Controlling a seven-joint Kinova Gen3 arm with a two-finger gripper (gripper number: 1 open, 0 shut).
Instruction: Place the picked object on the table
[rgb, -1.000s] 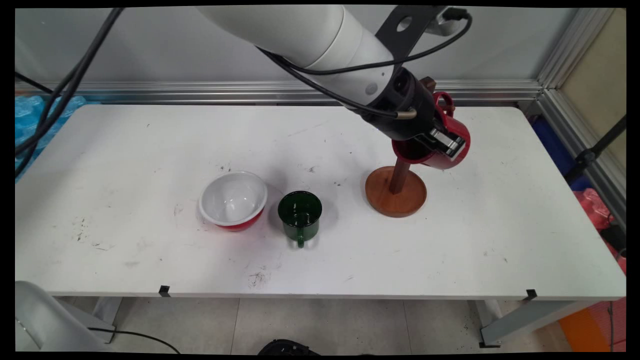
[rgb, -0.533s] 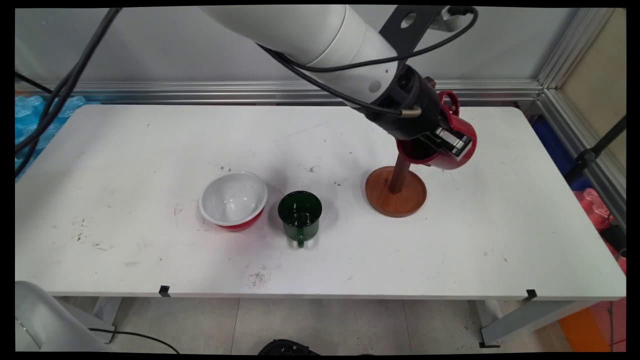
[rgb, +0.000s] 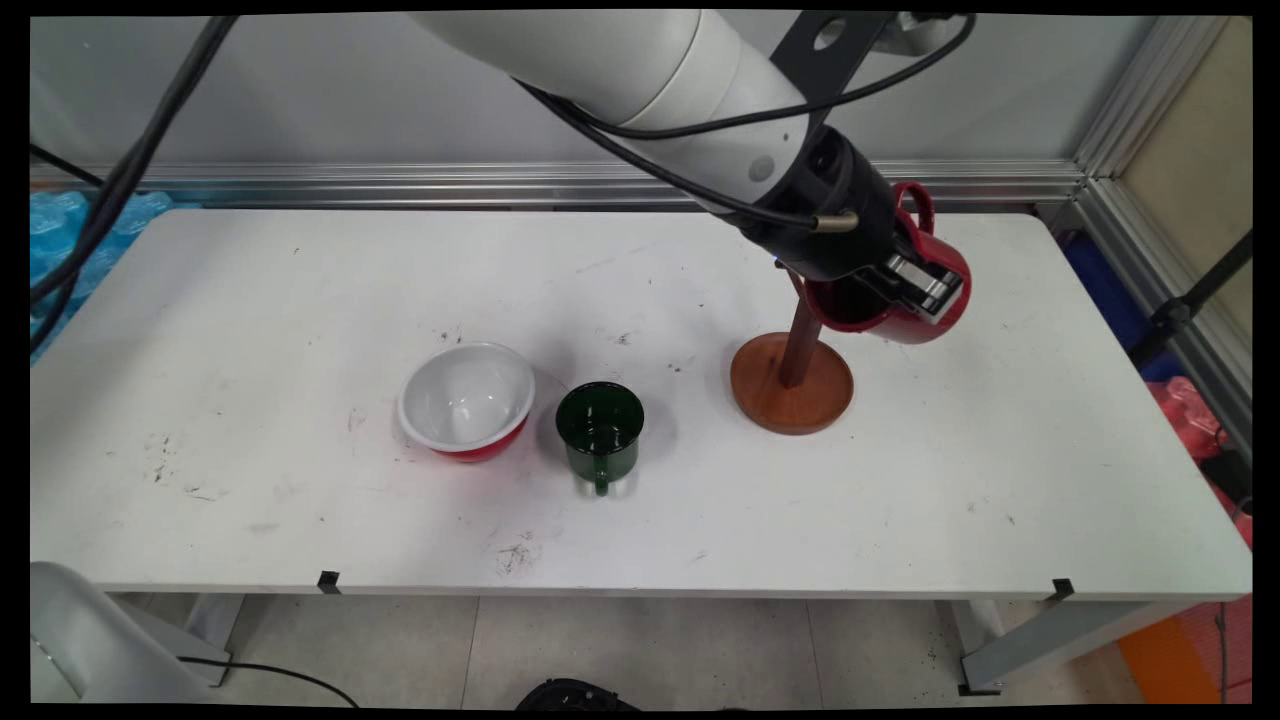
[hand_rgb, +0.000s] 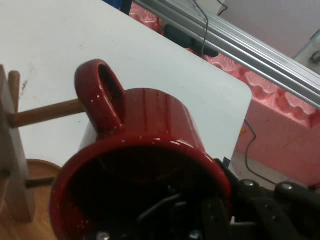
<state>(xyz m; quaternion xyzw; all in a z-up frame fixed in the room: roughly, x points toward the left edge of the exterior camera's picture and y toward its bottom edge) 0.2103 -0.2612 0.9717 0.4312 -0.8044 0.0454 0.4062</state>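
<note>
My gripper (rgb: 905, 290) is shut on the rim of a red mug (rgb: 925, 290), one finger inside it and one outside. The mug hangs tilted in the air just right of the wooden mug tree (rgb: 795, 365), whose round base rests on the table. In the hand view the red mug (hand_rgb: 145, 150) fills the middle, its handle (hand_rgb: 102, 92) up and to the left. The handle lies just off the tip of a wooden peg (hand_rgb: 45, 112) that sticks out of the tree's post (hand_rgb: 12, 160). The tree's top is hidden behind the hand in the main view.
A green mug (rgb: 600, 428) stands left of the tree's base, handle toward the near edge. A red bowl with a white inside (rgb: 466, 400) sits beside it further left. Black cables (rgb: 120, 170) hang at the far left. The table's right end (rgb: 1130, 420) lies beyond the mug.
The hand has carried the red mug a little to the right and slightly up, away from the tree's post. The green mug, bowl and tree have stayed put.
</note>
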